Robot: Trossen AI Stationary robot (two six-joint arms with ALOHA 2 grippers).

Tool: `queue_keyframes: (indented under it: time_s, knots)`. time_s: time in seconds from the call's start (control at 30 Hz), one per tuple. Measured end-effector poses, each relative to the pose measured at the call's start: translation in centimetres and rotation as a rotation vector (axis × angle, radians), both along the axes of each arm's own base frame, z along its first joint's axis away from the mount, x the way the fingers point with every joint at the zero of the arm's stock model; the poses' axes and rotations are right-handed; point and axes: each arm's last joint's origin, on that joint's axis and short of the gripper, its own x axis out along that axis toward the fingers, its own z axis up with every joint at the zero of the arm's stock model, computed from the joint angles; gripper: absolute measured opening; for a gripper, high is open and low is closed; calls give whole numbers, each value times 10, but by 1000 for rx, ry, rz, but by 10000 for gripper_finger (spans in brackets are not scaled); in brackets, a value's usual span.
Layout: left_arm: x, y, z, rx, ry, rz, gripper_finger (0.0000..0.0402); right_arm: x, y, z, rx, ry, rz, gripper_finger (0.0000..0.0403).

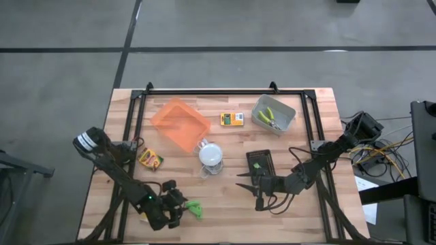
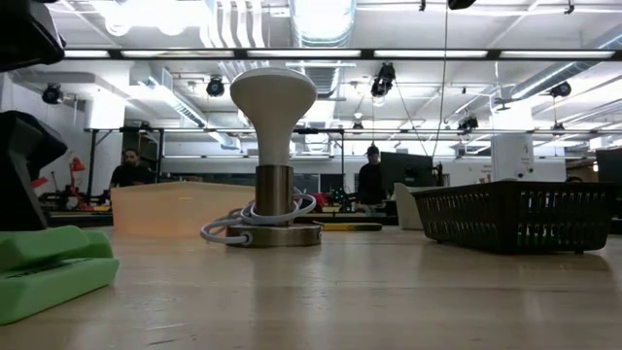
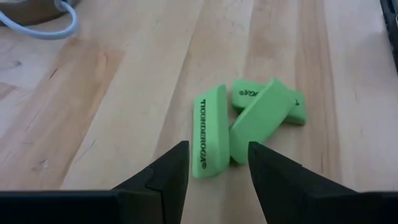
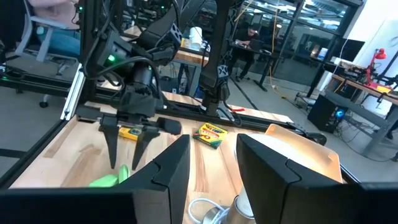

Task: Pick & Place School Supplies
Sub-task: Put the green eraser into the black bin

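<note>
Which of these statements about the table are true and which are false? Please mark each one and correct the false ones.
1. The left claw is open above the green erasers. True.
2. The orange tray holds a crayon box. False: it looks empty; one crayon box lies beside the left arm and another box between the orange and grey trays.
3. The grey tray holds small tools with green handles. True.
4. The right claw is shut on an eraser. False: it is open and holds nothing.
5. The white domed lamp lies on its side. False: it stands upright.
</note>
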Motion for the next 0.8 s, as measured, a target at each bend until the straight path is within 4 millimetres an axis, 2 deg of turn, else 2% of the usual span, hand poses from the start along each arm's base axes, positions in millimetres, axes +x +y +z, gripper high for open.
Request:
queue_keyframes:
  time_s: [0.47,0.8]
  knots:
    - [1,14,-10,31,24,36,167,0,0,0,0,0,1,131]
    - [3,15,-9,47,16,42,119,0,0,0,0,0,1,123]
